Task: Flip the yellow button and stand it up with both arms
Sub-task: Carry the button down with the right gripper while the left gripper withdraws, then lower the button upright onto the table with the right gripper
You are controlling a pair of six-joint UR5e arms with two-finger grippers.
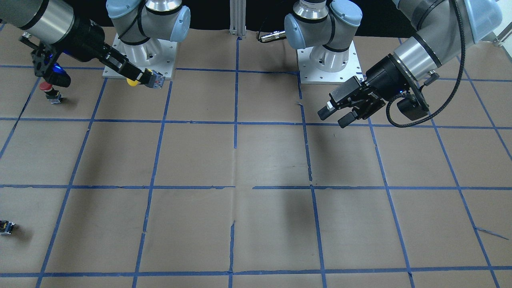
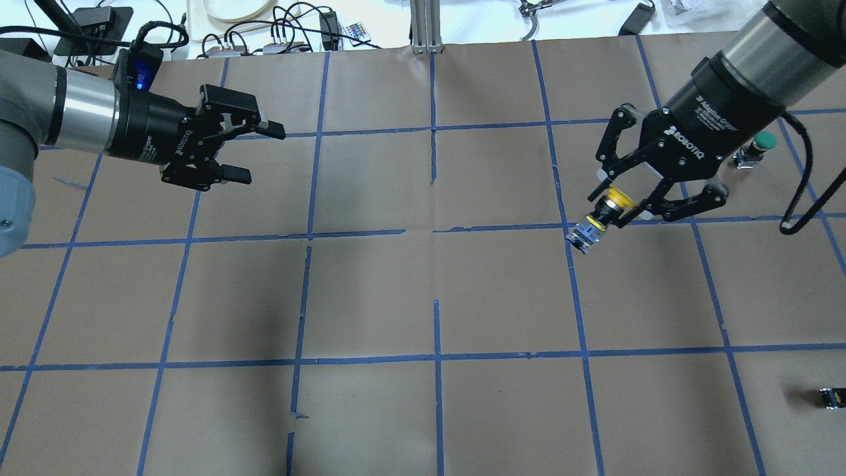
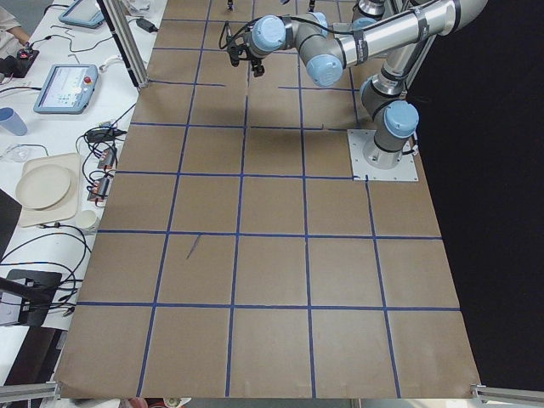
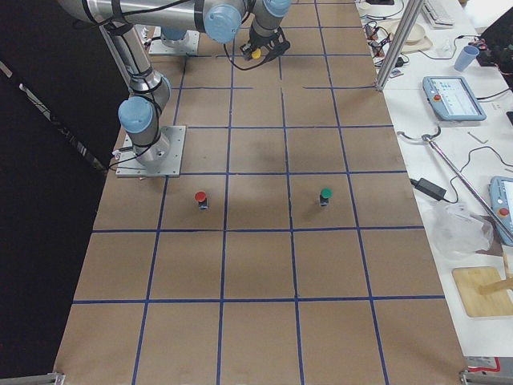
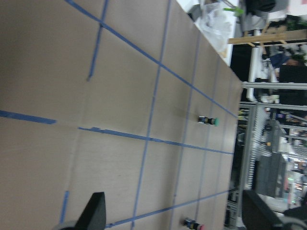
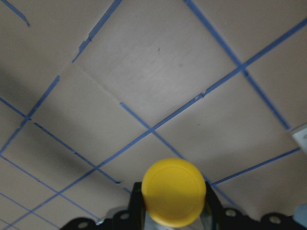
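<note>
Right wrist view: yellow button [image 6: 173, 197] is seen cap-on, filling the lower frame, with table [image 2: 436, 297] well below it. Button is held clear of the table, clamped at the cap end by right gripper [image 2: 621, 201]; grey-blue base is left protruding past the fingertips. Left gripper [image 2: 259, 153] is held wide, empty, well apart across the table.

Step judged: lift done, hand-over done, placing pending. For the next move, button is to be stood on the exposed base before release.

Farther off: green button [image 2: 760, 145].
</note>
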